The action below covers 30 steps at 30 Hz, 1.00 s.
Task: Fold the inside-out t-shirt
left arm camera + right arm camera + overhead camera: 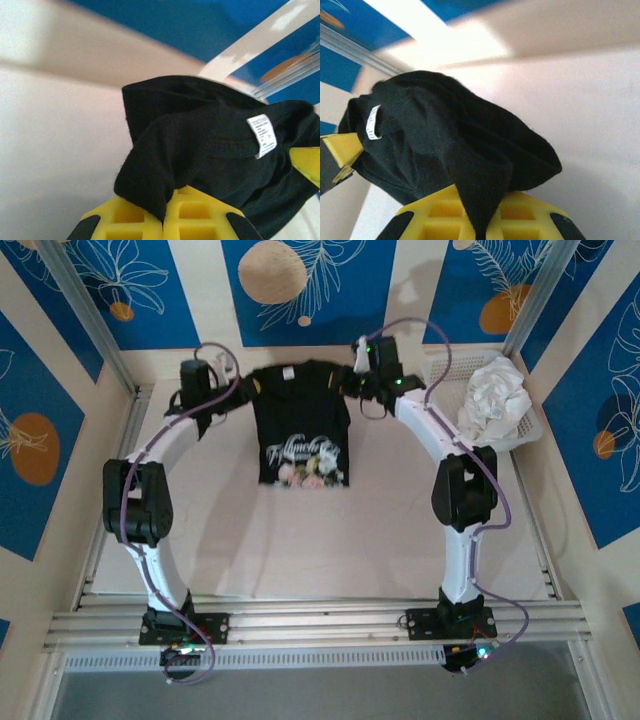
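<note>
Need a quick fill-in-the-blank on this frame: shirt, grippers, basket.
1. The left gripper and the right gripper are both shut on the ____ t-shirt.
2. The gripper fingers pinching the cloth are coloured ____.
3. The basket on the table's right side holds a crumpled ____ cloth.

Missing words: black; yellow; white.

t-shirt point(300, 425) left of basket point(437, 365), cloth point(495, 390) in basket
</note>
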Each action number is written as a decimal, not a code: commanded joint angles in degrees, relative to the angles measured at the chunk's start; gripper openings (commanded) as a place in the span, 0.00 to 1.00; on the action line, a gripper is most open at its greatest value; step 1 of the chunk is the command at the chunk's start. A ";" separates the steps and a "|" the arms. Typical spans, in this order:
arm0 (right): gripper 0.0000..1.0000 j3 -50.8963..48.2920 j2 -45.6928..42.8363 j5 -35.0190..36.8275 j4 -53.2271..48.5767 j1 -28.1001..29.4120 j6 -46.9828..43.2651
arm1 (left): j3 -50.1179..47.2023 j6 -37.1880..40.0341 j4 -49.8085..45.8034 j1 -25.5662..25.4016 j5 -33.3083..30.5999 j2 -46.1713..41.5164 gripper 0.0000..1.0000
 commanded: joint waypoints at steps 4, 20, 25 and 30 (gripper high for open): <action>0.00 3.36 -4.96 -4.90 0.03 -0.27 -6.21 | 0.22 0.95 1.10 0.02 0.99 -6.73 0.00; 0.01 -53.95 -30.99 -5.66 10.63 9.12 3.94 | -59.32 -7.17 26.59 -4.60 4.71 -36.94 0.00; 0.02 -56.32 -31.45 -2.87 7.54 10.26 6.98 | -61.19 -4.59 19.50 -5.56 0.91 -39.56 0.00; 0.04 -51.22 -25.85 -1.36 3.59 8.22 6.28 | -55.22 -0.25 15.03 -5.56 -2.03 -34.06 0.00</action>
